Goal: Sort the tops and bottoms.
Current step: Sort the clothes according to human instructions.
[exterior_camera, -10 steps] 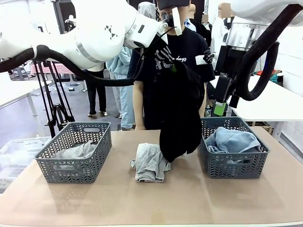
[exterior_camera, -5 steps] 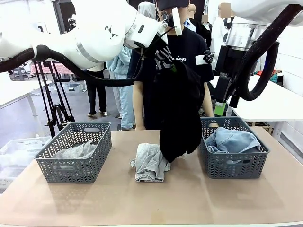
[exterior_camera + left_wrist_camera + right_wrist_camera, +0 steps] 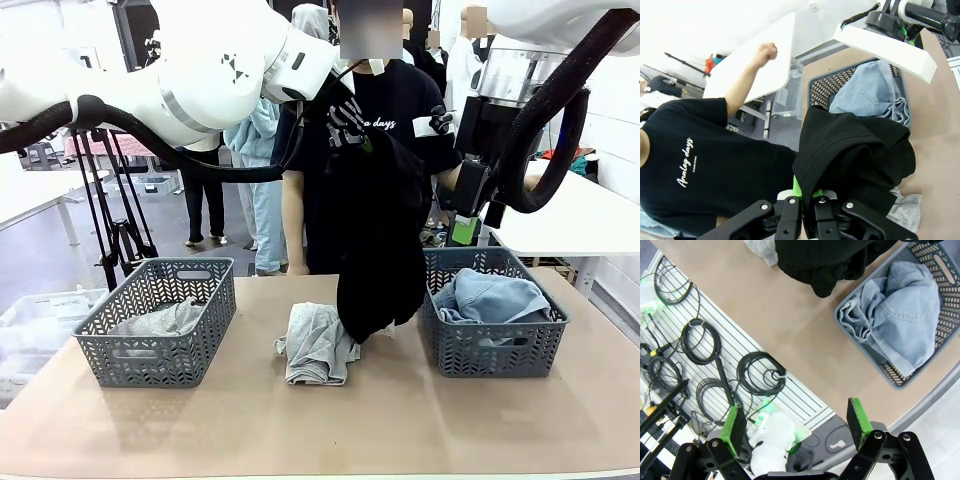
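A black garment (image 3: pixel 380 250) hangs high over the middle of the table, its hem just above the tabletop, and my left gripper (image 3: pixel 361 137) is shut on its top edge. In the left wrist view the left gripper (image 3: pixel 803 196) pinches that black garment (image 3: pixel 855 155). A crumpled grey garment (image 3: pixel 318 343) lies on the table under it. More grey cloth (image 3: pixel 160 320) sits in the left basket (image 3: pixel 150 365). A light blue denim garment (image 3: pixel 495 297) fills the right basket (image 3: pixel 495 350). My right gripper (image 3: pixel 463 225) hangs open high up on the near side of that basket, and in its own view the right gripper (image 3: pixel 797 423) holds nothing, with the denim garment (image 3: pixel 905 315) below.
A person in a black T-shirt with white lettering (image 3: pixel 400 100) stands at the far edge, one arm (image 3: pixel 747 80) raised toward the right. The brown tabletop (image 3: pixel 330 420) is bare in front. Cables (image 3: pixel 705 342) hang on a slatted panel beneath the table edge.
The person's forearm by the right basket has lifted. Both arms and the black garment have stayed put.
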Robot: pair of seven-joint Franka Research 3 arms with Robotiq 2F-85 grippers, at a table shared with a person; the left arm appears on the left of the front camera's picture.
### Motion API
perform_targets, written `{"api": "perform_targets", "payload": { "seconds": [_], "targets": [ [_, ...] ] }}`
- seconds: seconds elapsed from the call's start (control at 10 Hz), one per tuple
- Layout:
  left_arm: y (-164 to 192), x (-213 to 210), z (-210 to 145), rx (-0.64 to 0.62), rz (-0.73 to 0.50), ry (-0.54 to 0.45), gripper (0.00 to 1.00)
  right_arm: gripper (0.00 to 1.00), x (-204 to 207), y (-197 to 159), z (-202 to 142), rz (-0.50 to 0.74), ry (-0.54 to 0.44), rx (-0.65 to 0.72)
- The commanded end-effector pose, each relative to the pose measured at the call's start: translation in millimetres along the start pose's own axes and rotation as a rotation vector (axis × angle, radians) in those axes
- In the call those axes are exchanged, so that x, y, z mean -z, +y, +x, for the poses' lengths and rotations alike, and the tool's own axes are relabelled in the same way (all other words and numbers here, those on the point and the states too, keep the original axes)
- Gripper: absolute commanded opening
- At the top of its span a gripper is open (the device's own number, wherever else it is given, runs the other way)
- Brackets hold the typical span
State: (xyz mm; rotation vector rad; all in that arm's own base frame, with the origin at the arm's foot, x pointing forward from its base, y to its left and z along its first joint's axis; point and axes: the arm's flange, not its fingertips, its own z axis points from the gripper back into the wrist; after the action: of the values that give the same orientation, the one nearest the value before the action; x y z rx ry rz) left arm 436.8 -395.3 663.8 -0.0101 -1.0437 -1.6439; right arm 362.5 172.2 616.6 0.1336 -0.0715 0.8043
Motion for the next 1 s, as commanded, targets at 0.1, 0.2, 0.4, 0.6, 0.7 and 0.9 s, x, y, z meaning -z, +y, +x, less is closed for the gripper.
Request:
{"api": "perform_targets", "payload": {
  "seconds": [0.1,0.2,0.4,0.6,0.7,0.9],
  "targets": [
    [1.3,-6.3,1.4,-0.006,-0.005,-0.017,0.0,1.0,0.7,0.3,-3.0,-0.004,0.01,0.001],
    [1.3,-6.3,1.4,-0.006,-0.005,-0.017,0.0,1.0,0.7,0.3,-3.0,-0.004,0.01,0.001],
    [1.3,-6.3,1.4,-0.006,-0.005,-0.017,0.0,1.0,0.7,0.3,-3.0,-0.004,0.01,0.001],
    [1.3,-6.3,1.4,-0.006,-0.005,-0.017,0.0,1.0,0.7,0.3,-3.0,-0.004,0.01,0.001],
    [1.3,-6.3,1.4,-0.006,-0.005,-0.017,0.0,1.0,0.7,0.3,-3.0,-0.004,0.01,0.001],
    [1.3,-6.3,1.4,-0.006,-0.005,-0.017,0.0,1.0,0.7,0.3,-3.0,-0.004,0.01,0.001]
  ]
}}
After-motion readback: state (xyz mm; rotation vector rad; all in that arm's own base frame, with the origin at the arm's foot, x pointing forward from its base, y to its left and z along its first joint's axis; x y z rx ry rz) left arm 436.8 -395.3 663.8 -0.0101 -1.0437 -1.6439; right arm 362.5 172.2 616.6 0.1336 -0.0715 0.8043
